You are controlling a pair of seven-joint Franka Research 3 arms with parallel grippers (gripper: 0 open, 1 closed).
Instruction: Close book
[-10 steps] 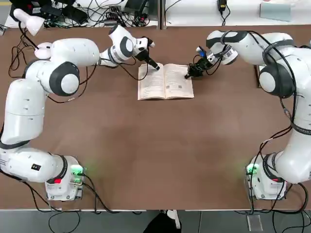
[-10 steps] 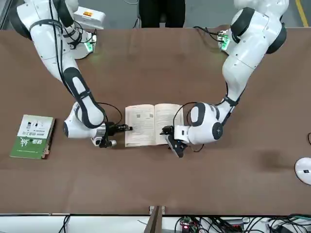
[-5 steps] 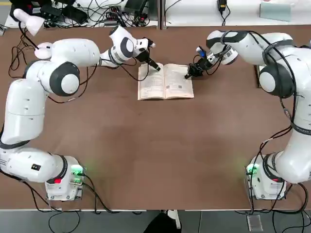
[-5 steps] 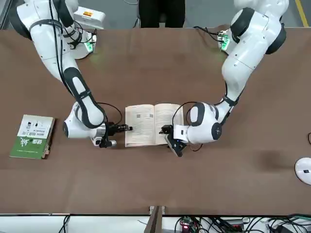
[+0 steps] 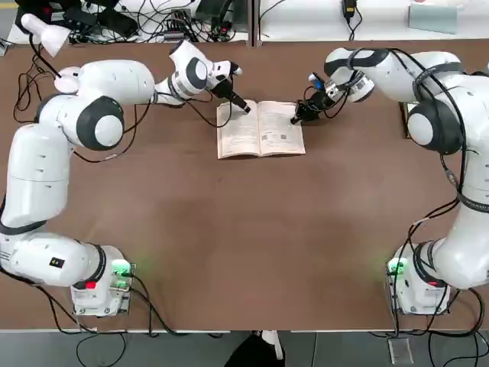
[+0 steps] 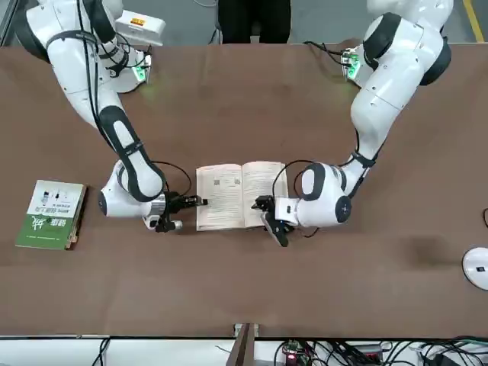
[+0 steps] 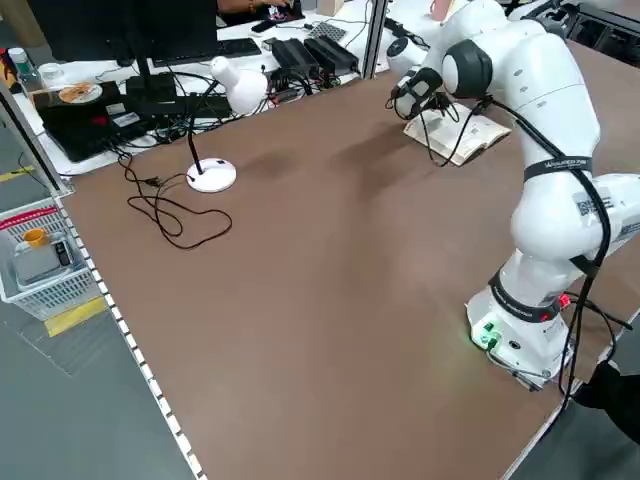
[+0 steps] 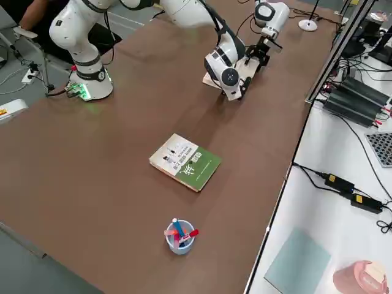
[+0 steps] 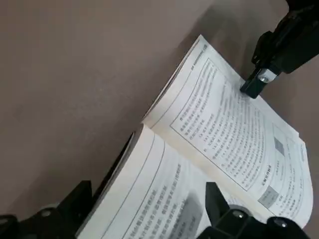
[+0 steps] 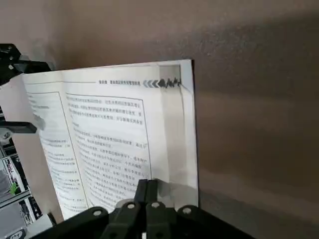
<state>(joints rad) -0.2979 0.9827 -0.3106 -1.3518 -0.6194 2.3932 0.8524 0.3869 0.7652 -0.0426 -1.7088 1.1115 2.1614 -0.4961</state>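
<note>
The book (image 5: 260,128) lies open on the table's far middle, cream text pages up. My left gripper (image 5: 246,107) is at the far corner of the book's left half. In the left wrist view its fingers (image 9: 222,209) stand wide apart, open, with that slightly raised left half of the book (image 9: 219,119) between them. My right gripper (image 5: 295,119) is shut, and its tip (image 10: 147,188) rests on the right page near the outer edge. In the front view the book (image 6: 232,194) lies between both grippers.
A closed green-and-white book (image 6: 49,213) lies on the table at my right, with a cup of pens (image 8: 179,236) beyond it. A white desk lamp (image 5: 46,34) stands at the far left corner. Cables and equipment line the far edge.
Almost nothing: my left wrist has shifted very slightly. The book and the right gripper stay where they were.
</note>
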